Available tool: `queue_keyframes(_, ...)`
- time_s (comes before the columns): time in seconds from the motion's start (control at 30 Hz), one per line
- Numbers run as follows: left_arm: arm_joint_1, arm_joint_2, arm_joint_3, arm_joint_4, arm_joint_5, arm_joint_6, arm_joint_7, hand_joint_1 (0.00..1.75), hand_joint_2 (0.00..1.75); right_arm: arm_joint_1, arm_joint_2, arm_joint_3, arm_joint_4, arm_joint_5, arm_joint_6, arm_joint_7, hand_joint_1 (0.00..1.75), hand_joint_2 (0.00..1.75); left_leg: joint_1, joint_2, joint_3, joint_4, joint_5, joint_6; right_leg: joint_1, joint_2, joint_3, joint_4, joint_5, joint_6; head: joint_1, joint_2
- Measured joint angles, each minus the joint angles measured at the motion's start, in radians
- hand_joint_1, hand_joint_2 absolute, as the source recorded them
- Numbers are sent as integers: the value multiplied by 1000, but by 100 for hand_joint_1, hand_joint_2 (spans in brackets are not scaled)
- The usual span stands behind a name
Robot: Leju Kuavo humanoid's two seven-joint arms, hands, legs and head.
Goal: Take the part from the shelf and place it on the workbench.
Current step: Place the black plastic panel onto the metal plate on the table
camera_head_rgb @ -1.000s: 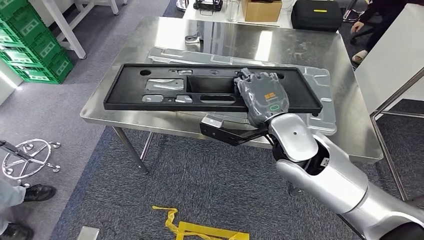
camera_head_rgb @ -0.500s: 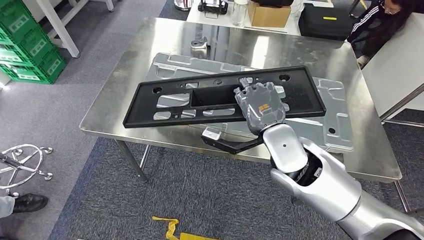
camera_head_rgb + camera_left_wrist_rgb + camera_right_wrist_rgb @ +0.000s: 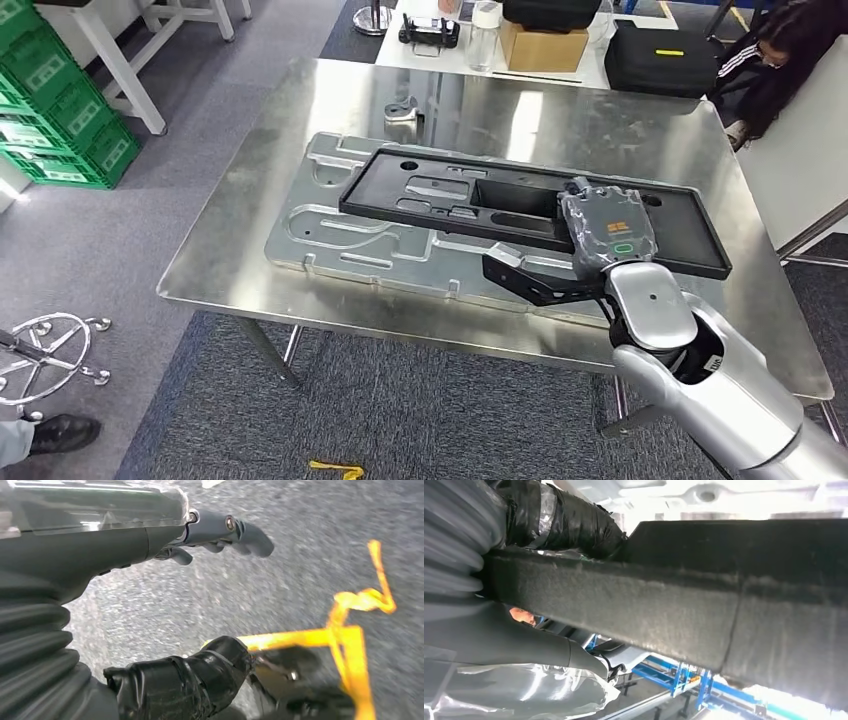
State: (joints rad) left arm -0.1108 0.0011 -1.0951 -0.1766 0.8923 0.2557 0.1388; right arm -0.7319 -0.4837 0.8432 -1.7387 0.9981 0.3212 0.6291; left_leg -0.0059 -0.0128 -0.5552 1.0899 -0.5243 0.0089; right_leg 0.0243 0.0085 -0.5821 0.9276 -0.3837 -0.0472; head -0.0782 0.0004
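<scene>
The part [image 3: 450, 205] is a long black frame with cut-outs, lying across a silver pressed-metal panel [image 3: 350, 240] on the steel workbench [image 3: 300, 110]. My right hand [image 3: 603, 232] grips it by its near long edge, towards its right end. I cannot tell whether the part touches the panel. In the right wrist view the part's black edge [image 3: 684, 605] crosses the picture, with the taped thumb [image 3: 574, 520] against it. My left hand [image 3: 200, 605] hangs over grey carpet with its fingers [image 3: 240, 530] apart and nothing in it.
A small metal piece [image 3: 402, 108] lies on the far part of the workbench. Behind it stand a cardboard box [image 3: 543, 45] and a black case [image 3: 660, 60]. A person [image 3: 780, 50] sits at the far right. Green crates [image 3: 60, 110] are on the left, with yellow tape [image 3: 350, 630] on the floor.
My right hand has carried the part to the right and slightly lower over the workbench and the silver panel. The head view has also shifted.
</scene>
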Motion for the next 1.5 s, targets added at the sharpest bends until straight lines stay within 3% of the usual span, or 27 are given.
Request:
queue_keyframes(0.07, -2, 1, -3, 0, 0, -3, 0, 0, 175, 10, -11, -9, -10, -1, 1, -1, 175, 175, 10, 1, -82, 124, -48, -13, -5, 2, 12, -1, -13, 2, 0, 0)
queue_keyframes(0.1, -2, 2, -6, 0, 0, -3, 0, 0, 175, 16, -16, -12, -14, -3, 3, 1, 175, 175, 15, 1, -113, 160, -63, -19, -8, 3, 19, 0, -21, 6, 0, 0)
queue_keyframes(0.13, 0, 3, -8, 0, 1, -3, 0, 0, 175, 21, -19, -15, -16, -8, 7, 3, 175, 175, 19, 2, -129, 163, -59, -26, -11, 3, 28, 2, -30, 10, 0, 0)
queue_keyframes(0.17, 1, 5, -9, 0, 3, -3, -1, 0, 175, 24, -21, -17, -18, -15, 11, 6, 175, 175, 24, 3, -128, 132, -31, -33, -15, 4, 38, 5, -40, 16, 0, 0)
queue_keyframes(0.23, 1, 7, -10, 0, 12, -5, -3, 0, 175, 20, -23, -19, -18, -33, 18, 14, 175, 175, 33, 7, -91, 6, 61, -47, -24, 4, 55, 19, -63, 29, 0, 0)
queue_keyframes(0.3, 0, 10, -9, 0, 22, -11, -3, 0, 175, 8, -22, -19, -14, -49, 21, 24, 175, 175, 36, 8, -73, -77, 96, -39, -27, 6, 57, 35, -84, 45, -1, 0)
queue_keyframes(0.37, -1, 12, -9, 0, 28, -20, -1, 0, 175, -2, -20, -18, -8, -63, 19, 32, 175, 175, 34, 7, -72, -85, 85, -16, -27, 9, 56, 45, -96, 58, -2, 0)
queue_keyframes(0.43, -3, 14, -9, 0, 29, -26, 1, 0, 175, -6, -21, -19, -1, -73, 16, 38, 175, 175, 37, 5, -57, -84, 88, 0, -27, 7, 54, 59, -107, 69, -2, 0)
queue_keyframes(0.5, -6, 14, -9, 0, 29, -28, 4, 0, 175, -10, -24, -20, 8, -78, 9, 40, 175, 175, 38, 1, -42, -85, 82, 8, -29, 0, 10, 139, -130, 79, 3, 0)
queue_keyframes(0.57, -6, 15, -9, 0, 29, -28, 6, 0, 175, -9, -26, -20, 19, -84, 0, 40, 175, 175, 36, -1, -33, -85, 70, 13, -30, -4, -79, 274, -172, 85, 6, 0)
queue_keyframes(0.6, -5, 15, -9, 0, 29, -27, 6, 0, 175, -5, -26, -20, 24, -86, -3, 40, 175, 175, 33, -2, -26, -85, 63, 14, -30, -5, -119, 323, -185, 85, 6, 0)
queue_keyframes(0.63, -5, 15, -9, 0, 29, -26, 6, 0, 175, 0, -27, -20, 30, -88, -5, 39, 175, 175, 30, -3, -18, -85, 55, 16, -29, -6, -144, 338, -181, 82, 6, 0)
queue_keyframes(0.67, -5, 16, -9, 0, 28, -26, 5, 0, 175, 3, -29, -20, 35, -88, -8, 38, 175, 175, 26, -4, -7, -85, 47, 17, -28, -6, -149, 314, -155, 75, 6, 0)
queue_keyframes(0.73, -5, 16, -9, 0, 26, -25, 2, 0, 175, 7, -31, -21, 47, -89, -18, 33, 175, 175, 19, -6, 18, -87, 28, 19, -18, -6, -117, 183, -58, 48, 6, 0)
queue_keyframes(0.8, -7, 13, -9, 0, 24, -25, 1, 0, 175, 7, -31, -23, 59, -90, -29, 27, 175, 175, 16, -6, 36, -95, 15, 14, -4, -7, -78, 78, -3, 22, 1, 0)
queue_keyframes(0.87, -8, 11, -9, 0, 23, -25, -2, 0, 175, 8, -32, -25, 70, -91, -34, 22, 175, 175, 18, -5, 48, -103, 14, 4, 3, -9, -59, 47, -4, 13, -1, 0)
queue_keyframes(0.97, -9, 16, -9, 0, 21, -35, -20, 0, 175, 11, -34, -28, 87, -95, -36, 17, 175, 175, 18, -1, 55, -87, 1, -8, -4, -10, -17, 11, 2, 9, 1, 0)
queue_keyframes(1.03, -11, 23, -9, 0, 22, -48, -37, 0, 175, 16, -35, -30, 105, -104, -36, 12, 87, 87, 19, 1, 5, 10, -37, -13, -8, -10, 5, -4, 0, 7, 0, 0)
queue_keyframes(1.1, -10, 28, -9, 0, 24, -59, -49, 0, 175, 29, -39, -31, 130, -113, -36, 6, 0, 0, 21, 1, -79, 132, -74, -20, -9, -10, 14, -4, -11, 7, 0, 0)
queue_keyframes(1.13, -8, 31, -9, 0, 25, -66, -52, 0, 175, 38, -41, -31, 144, -117, -36, 2, 0, 0, 21, 2, -108, 157, -72, -23, -10, -10, 20, -1, -18, 9, 0, 0)
queue_keyframes(1.17, -6, 34, -9, 0, 26, -72, -52, 0, 175, 46, -43, -32, 160, -120, -37, -2, 0, 0, 21, 2, -120, 147, -48, -26, -11, -9, 26, 2, -26, 12, 0, 0)
queue_keyframes(1.2, -4, 36, -9, 0, 28, -79, -49, 0, 175, 52, -44, -32, 174, -123, -38, -7, 0, 0, 21, 2, -113, 103, -6, -28, -12, -9, 32, 7, -34, 15, 0, 0)
queue_keyframes(1.23, -4, 39, -9, 0, 29, -84, -43, 0, 131, 55, -45, -33, 188, -125, -40, -12, 0, 0, 22, 3, -95, 36, 46, -29, -14, -8, 39, 13, -44, 18, 0, 0)
queue_keyframes(1.27, -4, 41, -9, 0, 31, -86, -36, 0, 87, 56, -46, -34, 201, -126, -43, -15, 0, 0, 22, 3, -80, -24, 77, -29, -15, -6, 43, 21, -52, 23, 0, 0)
queue_keyframes(1.33, -5, 43, -9, 0, 32, -86, -23, 0, 0, 55, -47, -37, 223, -128, -51, -22, 0, 0, 20, 5, -65, -89, 100, -18, -15, -3, 40, 35, -66, 34, 0, 0)
queue_keyframes(1.43, -3, 42, -9, 0, 32, -79, -9, 0, 0, 56, -48, -37, 245, -133, -54, -27, 0, 0, 20, 6, -57, -93, 101, 4, -14, -2, 33, 47, -79, 50, 2, 0)
queue_keyframes(1.5, -4, 40, -9, 0, 33, -73, -4, 0, 0, 52, -48, -38, 254, -136, -54, -28, 0, 0, 25, 7, -53, -97, 103, 12, -17, -3, 8, 102, -113, 63, 5, 0)
